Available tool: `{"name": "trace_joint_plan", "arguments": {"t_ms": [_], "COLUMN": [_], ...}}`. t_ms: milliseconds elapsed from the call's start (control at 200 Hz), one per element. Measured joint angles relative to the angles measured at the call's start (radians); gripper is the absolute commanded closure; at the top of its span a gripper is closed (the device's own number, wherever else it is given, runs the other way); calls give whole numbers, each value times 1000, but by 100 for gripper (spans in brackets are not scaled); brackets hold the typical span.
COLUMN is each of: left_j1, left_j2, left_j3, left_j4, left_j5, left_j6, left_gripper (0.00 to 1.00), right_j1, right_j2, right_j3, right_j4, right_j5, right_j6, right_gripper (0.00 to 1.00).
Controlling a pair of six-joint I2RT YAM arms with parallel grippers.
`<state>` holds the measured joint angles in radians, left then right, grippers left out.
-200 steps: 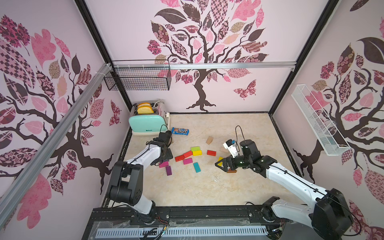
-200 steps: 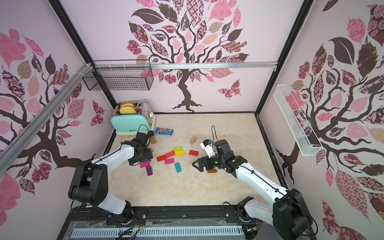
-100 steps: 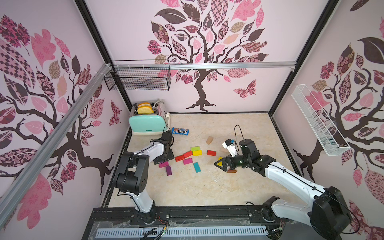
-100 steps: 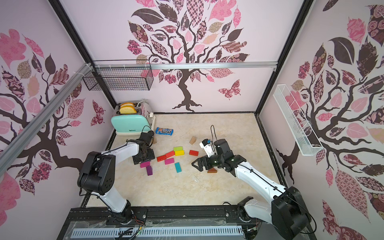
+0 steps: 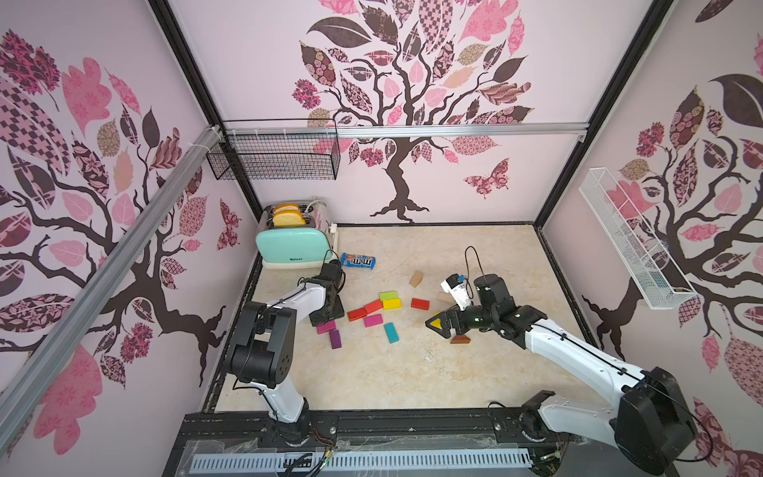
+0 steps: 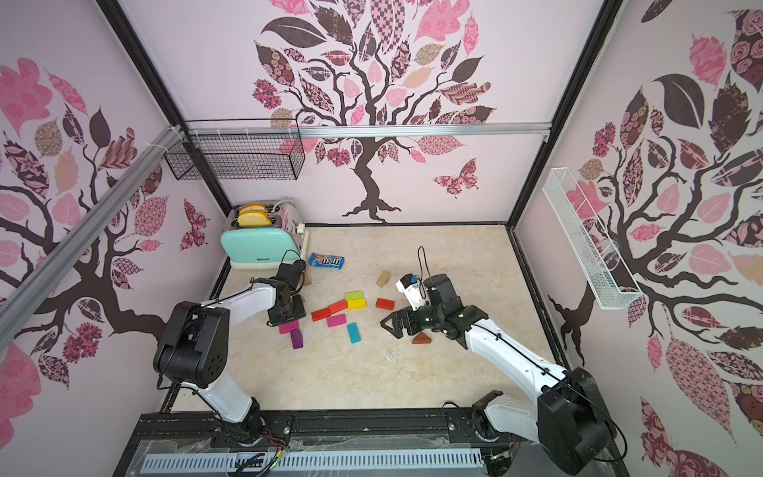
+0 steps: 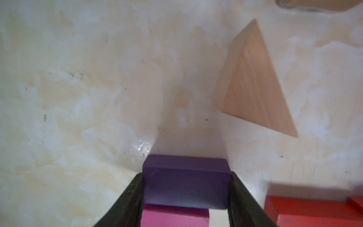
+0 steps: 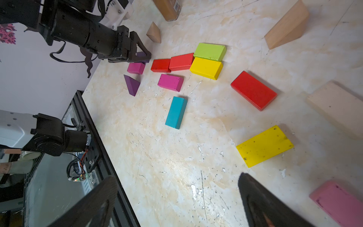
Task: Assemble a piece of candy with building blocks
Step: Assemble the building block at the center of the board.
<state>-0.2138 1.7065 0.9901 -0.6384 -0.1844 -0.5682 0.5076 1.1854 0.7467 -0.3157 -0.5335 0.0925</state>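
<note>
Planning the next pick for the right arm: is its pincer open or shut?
Open. In the right wrist view the right pincer shows its two fingers wide apart, with nothing held between them.

Bright, even light filled both top views, and the walls (image 5: 454, 186) bowed at the edges. Left wrist view: the tan triangle (image 7: 253, 82) came up soft and smeared, with a small glare spot on the table (image 7: 78, 98) beside the purple block (image 7: 186, 182). Right wrist view was sharp mid-frame, but the near pink block (image 8: 337, 202) was blurred.
</note>
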Motion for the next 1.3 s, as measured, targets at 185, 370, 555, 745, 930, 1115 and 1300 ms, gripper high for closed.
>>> {"name": "trace_joint_plan", "arguments": {"t_ms": [185, 370, 555, 745, 930, 1115, 1300], "left_j1": [-8, -45, -99, -131, -158, -176, -178], "left_j2": [74, 138, 141, 111, 105, 96, 94], "left_j3": [91, 173, 169, 125, 119, 111, 107], "left_j4": [11, 36, 58, 99, 103, 97, 65], "left_j5": [21, 34, 37, 41, 55, 60, 74], "left_j6": [-21, -37, -42, -55, -63, -74, -87], "left_gripper": [49, 48, 48, 47, 46, 39, 23], "right_j1": [0, 0, 0, 0, 0, 0, 0], "right_j2": [1, 0, -17, -20, -20, -20, -20], "right_j3": [48, 62, 55, 55, 55, 41, 40], "right_j4": [-20, -26, -43, -43, -43, -44, -47], "right_j5": [19, 39, 64, 73, 82, 89, 92], "right_j6": [0, 4, 9, 13, 13, 13, 12], "right_gripper": [1, 1, 1, 1, 1, 1, 1]}}
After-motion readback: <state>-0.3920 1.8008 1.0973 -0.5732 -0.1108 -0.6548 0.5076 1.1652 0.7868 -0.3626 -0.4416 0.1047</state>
